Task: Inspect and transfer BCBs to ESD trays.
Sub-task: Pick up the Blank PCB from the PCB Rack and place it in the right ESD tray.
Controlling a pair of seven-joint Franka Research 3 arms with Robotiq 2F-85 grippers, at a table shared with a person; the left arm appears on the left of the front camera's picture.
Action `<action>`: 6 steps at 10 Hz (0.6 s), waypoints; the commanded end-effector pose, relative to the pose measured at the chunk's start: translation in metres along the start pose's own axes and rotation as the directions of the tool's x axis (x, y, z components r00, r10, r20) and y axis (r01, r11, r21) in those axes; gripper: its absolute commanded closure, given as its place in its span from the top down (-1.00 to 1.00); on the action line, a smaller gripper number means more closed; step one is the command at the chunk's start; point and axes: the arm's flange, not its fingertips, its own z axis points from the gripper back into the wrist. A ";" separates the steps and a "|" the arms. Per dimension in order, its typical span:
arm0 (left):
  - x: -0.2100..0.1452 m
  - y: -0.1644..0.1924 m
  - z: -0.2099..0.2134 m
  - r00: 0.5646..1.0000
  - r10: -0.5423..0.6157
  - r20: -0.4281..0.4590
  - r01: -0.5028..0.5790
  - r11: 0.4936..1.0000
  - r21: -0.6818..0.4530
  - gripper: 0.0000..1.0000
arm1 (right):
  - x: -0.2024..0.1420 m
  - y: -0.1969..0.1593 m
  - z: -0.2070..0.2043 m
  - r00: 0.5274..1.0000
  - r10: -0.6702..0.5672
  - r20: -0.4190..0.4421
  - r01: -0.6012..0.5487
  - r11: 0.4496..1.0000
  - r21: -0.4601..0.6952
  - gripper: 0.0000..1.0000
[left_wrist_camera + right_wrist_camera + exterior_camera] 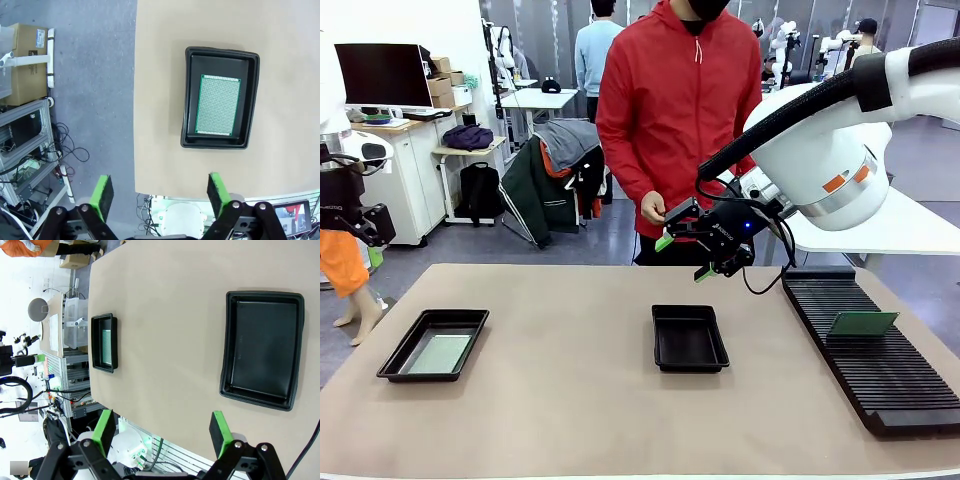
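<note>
One BCB (438, 354) lies flat in the left ESD tray (395, 362); from above it is a green dotted board (218, 105) in the tray (188, 100), with my left gripper (160, 192) open high over the table's edge beside it. The middle ESD tray (689, 366) is bare inside. My right gripper (685, 257) hangs open and holds nothing, above the table just beyond that tray (225, 340). My right gripper's (162, 432) wrist view also takes in the far tray (95, 342). Another green board (862, 323) stands tilted in the rack.
A long black ribbed rack (890, 385) lies along the table's right side. A person in a red jacket (670, 110) stands at the far edge, one hand (653, 208) close to my right gripper. Bare brown tabletop lies between the trays.
</note>
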 end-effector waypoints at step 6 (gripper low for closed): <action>-0.001 -0.001 -0.001 1.000 -0.001 -0.002 0.001 1.000 0.005 1.00 | 0.000 0.001 0.000 1.000 -0.005 -0.004 0.005 1.000 -0.009 1.00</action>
